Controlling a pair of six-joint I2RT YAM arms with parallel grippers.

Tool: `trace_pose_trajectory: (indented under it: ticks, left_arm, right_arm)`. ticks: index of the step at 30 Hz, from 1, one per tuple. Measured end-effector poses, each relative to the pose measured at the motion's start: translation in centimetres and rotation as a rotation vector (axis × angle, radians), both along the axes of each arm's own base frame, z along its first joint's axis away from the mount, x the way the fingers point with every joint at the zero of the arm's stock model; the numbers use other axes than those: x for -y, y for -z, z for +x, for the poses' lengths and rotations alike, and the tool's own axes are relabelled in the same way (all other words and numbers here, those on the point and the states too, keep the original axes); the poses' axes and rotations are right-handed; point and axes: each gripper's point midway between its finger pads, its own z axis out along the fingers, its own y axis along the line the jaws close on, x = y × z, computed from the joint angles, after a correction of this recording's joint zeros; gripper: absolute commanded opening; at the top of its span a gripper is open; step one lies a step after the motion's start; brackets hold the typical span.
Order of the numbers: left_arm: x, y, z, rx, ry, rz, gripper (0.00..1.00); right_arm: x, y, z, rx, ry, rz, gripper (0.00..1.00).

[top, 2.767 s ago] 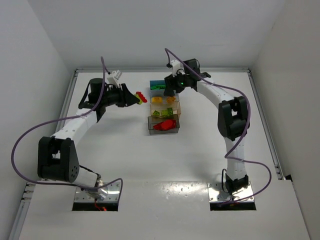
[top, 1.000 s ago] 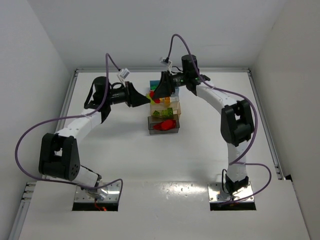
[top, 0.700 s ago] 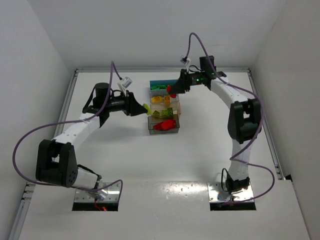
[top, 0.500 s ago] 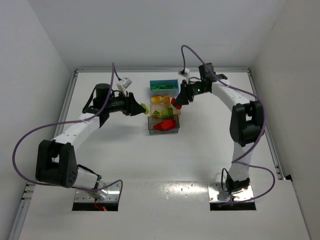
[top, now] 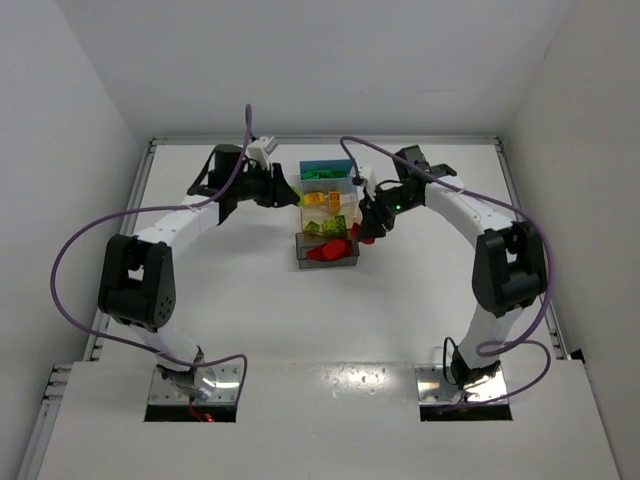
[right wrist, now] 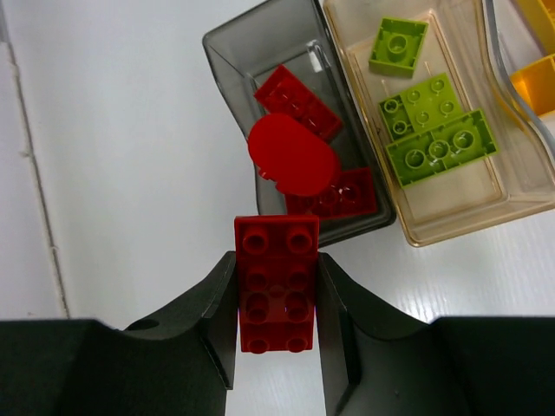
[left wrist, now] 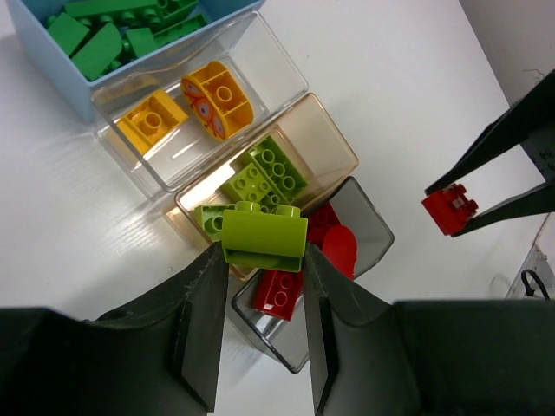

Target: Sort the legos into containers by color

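Four bins stand in a row: a blue one [top: 328,168] with green legos, a clear one [left wrist: 286,76] with yellow ones, a tan one [left wrist: 336,132] with lime ones [right wrist: 434,139], and a grey one [right wrist: 232,50] with red ones [right wrist: 293,154]. My left gripper [left wrist: 264,253] is shut on a lime green lego [left wrist: 264,234], hovering over the near ends of the tan and grey bins. My right gripper [right wrist: 276,279] is shut on a red two-by-four lego [right wrist: 276,290], held above the table just beside the grey bin [top: 327,255], at its right side in the top view.
The bins sit touching one another mid-table, toward the back wall. White walls and a raised rail [top: 520,200] border the table. The two grippers [top: 292,193] [top: 367,234] flank the bin row closely, left and right.
The grippers met over the bins, then parted, each with a brick. The left has since swung back to the bins with the lime brick. The right carried the red brick toward the grey bin.
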Motion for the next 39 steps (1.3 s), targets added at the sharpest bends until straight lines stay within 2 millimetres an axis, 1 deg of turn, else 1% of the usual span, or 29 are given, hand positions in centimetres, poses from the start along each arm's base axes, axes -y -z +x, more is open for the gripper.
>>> trace_pose_trajectory:
  ticks: [4, 8, 12, 18, 25, 30, 32, 36, 37, 39]
  left_arm:
    - [0.7, 0.0, -0.3, -0.002, 0.014, 0.003, 0.25]
    - [0.8, -0.1, -0.2, 0.003, 0.009, 0.008, 0.25]
    - [0.5, 0.0, 0.2, 0.006, -0.015, 0.021, 0.26]
    - [-0.5, 0.1, 1.2, 0.011, -0.09, 0.063, 0.26]
    - [-2.8, 0.2, 2.6, -0.008, -0.203, 0.071, 0.26]
    - [-3.8, 0.2, 3.1, -0.018, -0.244, 0.067, 0.26]
    - [-3.8, 0.3, 3.1, -0.02, -0.247, 0.066, 0.26]
    - [-4.2, 0.3, 3.2, -0.022, -0.253, 0.064, 0.26]
    - [-4.3, 0.3, 3.2, -0.022, -0.257, 0.063, 0.26]
    - [-4.9, 0.3, 3.4, -0.024, -0.269, 0.063, 0.26]
  right_arm:
    - [-0.2, 0.4, 0.2, 0.015, -0.008, -0.023, 0.03]
    - [-1.6, 1.2, 0.6, 0.012, -0.041, -0.03, 0.04]
    - [-3.1, 1.7, 0.3, 0.007, -0.079, -0.03, 0.04]
    - [-5.8, 1.8, -0.2, 0.023, -0.146, -0.024, 0.04]
    - [-8.5, 2.2, -0.9, 0.038, -0.21, -0.018, 0.04]
    - [-10.2, 3.2, -0.6, 0.041, -0.239, -0.021, 0.06]
    - [-10.7, 3.5, -0.4, 0.044, -0.243, -0.023, 0.06]
    - [-11.6, 3.8, 0.4, 0.063, -0.243, -0.03, 0.13]
    - [-11.7, 3.8, 0.6, 0.067, -0.242, -0.03, 0.19]
    - [-12.1, 3.9, 0.8, 0.073, -0.242, -0.032, 0.27]
